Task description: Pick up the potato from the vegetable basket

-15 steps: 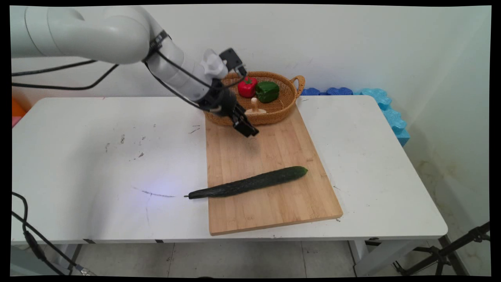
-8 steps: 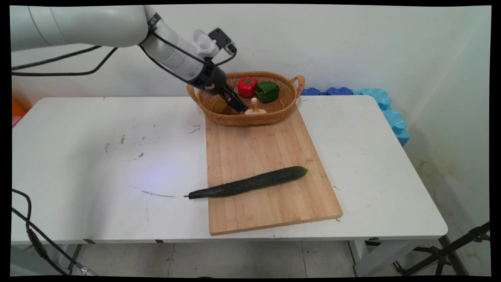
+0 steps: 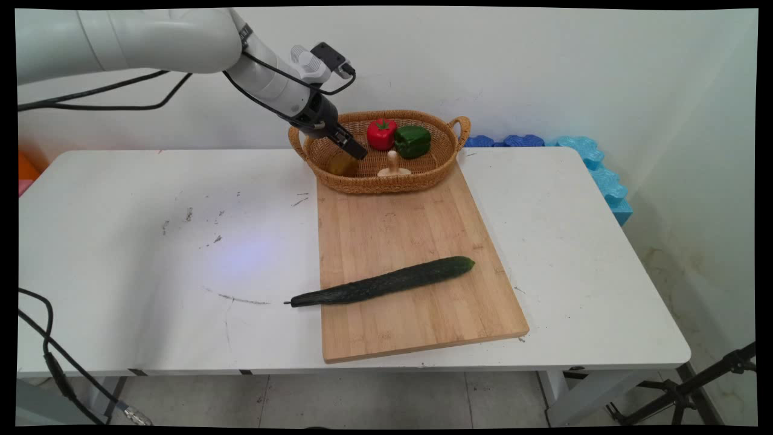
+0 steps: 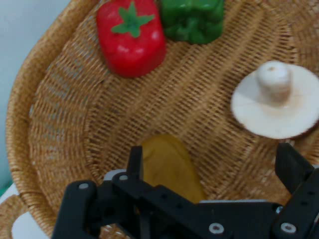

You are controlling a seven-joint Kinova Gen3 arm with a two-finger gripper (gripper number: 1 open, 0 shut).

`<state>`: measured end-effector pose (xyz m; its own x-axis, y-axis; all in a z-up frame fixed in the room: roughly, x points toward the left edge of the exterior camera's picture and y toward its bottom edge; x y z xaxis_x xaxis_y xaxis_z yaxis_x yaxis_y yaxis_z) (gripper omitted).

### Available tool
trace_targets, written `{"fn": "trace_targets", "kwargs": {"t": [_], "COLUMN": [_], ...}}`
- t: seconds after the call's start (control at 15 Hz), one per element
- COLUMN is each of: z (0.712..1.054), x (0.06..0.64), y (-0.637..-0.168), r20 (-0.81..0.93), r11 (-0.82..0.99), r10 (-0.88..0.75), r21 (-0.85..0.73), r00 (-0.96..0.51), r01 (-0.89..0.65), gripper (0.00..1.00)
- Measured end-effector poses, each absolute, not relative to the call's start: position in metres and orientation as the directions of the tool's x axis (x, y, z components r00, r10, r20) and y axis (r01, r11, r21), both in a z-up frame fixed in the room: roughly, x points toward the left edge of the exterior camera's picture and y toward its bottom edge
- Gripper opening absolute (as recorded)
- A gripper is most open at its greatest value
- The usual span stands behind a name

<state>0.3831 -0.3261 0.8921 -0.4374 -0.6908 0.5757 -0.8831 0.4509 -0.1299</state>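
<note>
**Gripper over the left end of the basket**

While the arm is reaching in from the upper left, the gripper (image 3: 355, 149) is hanging over the left part of the wicker basket (image 3: 445, 158), its two fingers (image 4: 135, 162) standing apart with nothing between them. In the hand view the gripper (image 4: 212, 167) is pointing down into the basket (image 4: 55, 119), and a yellow-brown piece (image 4: 169, 167) is lying on the weave just beyond the left finger, nearest the gripper; whether the finger is touching it cannot be told. In the main view the same piece (image 3: 343, 164) is sitting at the basket's left end, just below the fingertips.

A mushroom (image 3: 393, 167) is resting cap-down, stem up, near the middle of the basket's near side, to the right of the gripper; in the hand view the mushroom (image 4: 275, 102) is lying just beyond the right finger. A red pepper (image 3: 381, 133) and a green pepper (image 3: 413, 141) are sitting side by side at the far side of the basket, the red pepper (image 4: 131, 36) to the left of the green pepper (image 4: 192, 19).

The basket is standing at the far end of a wooden board (image 3: 398, 229) on the white table (image 3: 151, 241). A cucumber (image 3: 383, 282) is lying slantwise across the near half of the board, its left tip overhanging the board's left edge, well apart from the gripper.
</note>
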Motion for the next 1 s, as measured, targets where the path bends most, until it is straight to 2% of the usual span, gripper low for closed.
{"fn": "trace_targets", "kwargs": {"t": [1.0], "z": [0.845], "x": [0.392], "y": [-0.355], "r20": [0.512], "r11": [0.368], "r10": [-0.773], "r21": [-0.119], "r00": [-0.375], "r01": [-0.922], "gripper": [1.0]}}
